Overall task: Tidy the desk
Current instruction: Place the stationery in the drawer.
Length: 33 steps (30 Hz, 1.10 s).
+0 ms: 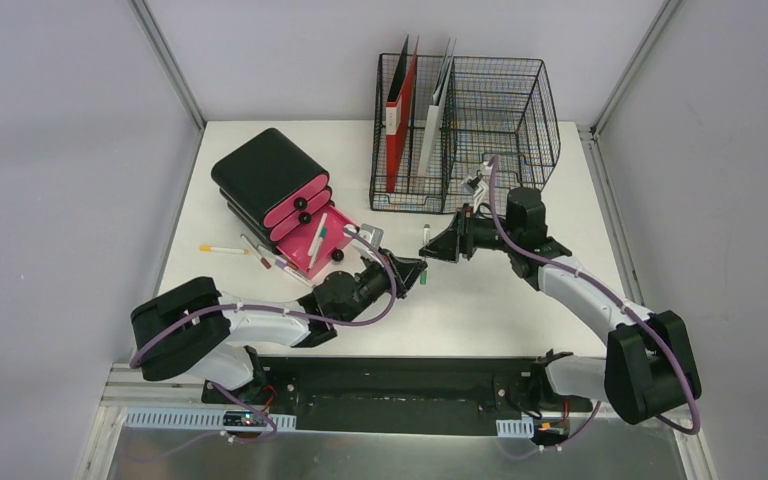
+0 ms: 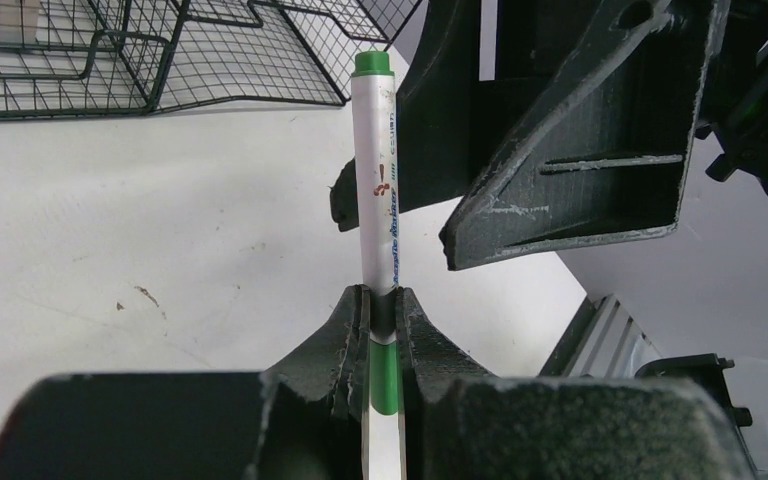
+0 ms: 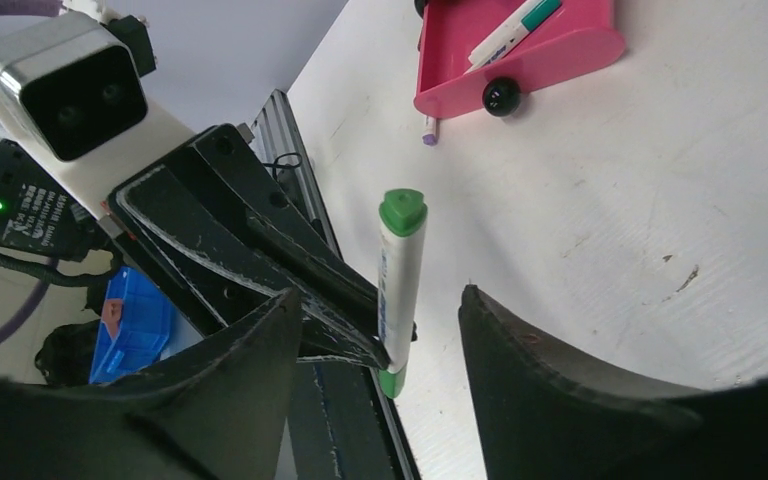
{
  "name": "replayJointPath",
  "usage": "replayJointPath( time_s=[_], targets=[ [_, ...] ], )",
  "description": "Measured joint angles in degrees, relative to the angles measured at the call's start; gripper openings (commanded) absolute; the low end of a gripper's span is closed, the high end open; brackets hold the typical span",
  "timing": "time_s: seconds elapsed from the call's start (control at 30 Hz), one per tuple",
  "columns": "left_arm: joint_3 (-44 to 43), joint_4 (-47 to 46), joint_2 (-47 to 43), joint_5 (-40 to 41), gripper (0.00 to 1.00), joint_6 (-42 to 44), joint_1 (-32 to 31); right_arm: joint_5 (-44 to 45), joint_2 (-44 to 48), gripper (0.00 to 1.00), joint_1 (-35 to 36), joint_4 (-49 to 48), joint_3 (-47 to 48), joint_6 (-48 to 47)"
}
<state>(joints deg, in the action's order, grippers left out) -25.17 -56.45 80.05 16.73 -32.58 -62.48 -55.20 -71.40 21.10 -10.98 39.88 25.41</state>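
Observation:
My left gripper (image 2: 382,292) is shut on a white marker with green ends (image 2: 375,150), gripping it near one green end; the rest of the marker sticks out forward above the white desk (image 1: 520,310). Facing it, my right gripper (image 3: 380,300) is open with the marker (image 3: 400,270) standing in the gap between its fingers (image 3: 520,370), touching neither. In the top view the two grippers (image 1: 415,272) (image 1: 438,247) meet at mid-desk, just in front of the wire rack.
A black wire-mesh rack (image 1: 465,130) with a red folder (image 1: 400,120) stands at the back. A black and pink drawer unit (image 1: 275,190) sits at the left, its bottom pink drawer (image 3: 520,45) open with a marker inside. Loose pens (image 1: 222,249) lie beside it.

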Motion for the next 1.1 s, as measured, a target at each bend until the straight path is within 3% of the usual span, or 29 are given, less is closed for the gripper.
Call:
replayJointPath(
  time_s=[0.3,0.53,0.77,0.87,1.1],
  targets=[
    [-0.3,-0.2,1.4,1.7,0.00,-1.1,-0.9,0.6,-1.4,0.13,1.2,-0.3,0.0,-0.8],
    [-0.6,2.2,1.3,2.6,0.00,-2.4,-1.0,1.4,-2.5,0.00,1.8,1.5,0.6,-4.6],
    [-0.7,6.3,-0.9,2.7,0.57,-3.5,-1.0,1.0,-2.6,0.00,2.9,4.1,1.3,-6.9],
    [-0.5,8.0,-2.7,2.6,0.66,-3.7,-0.9,0.3,-2.7,0.00,3.5,5.3,1.3,-7.8],
    [4.6,12.4,-11.3,-0.5,0.74,0.5,-0.8,-1.7,-3.5,0.00,3.6,11.1,3.4,-14.6]
  ],
)
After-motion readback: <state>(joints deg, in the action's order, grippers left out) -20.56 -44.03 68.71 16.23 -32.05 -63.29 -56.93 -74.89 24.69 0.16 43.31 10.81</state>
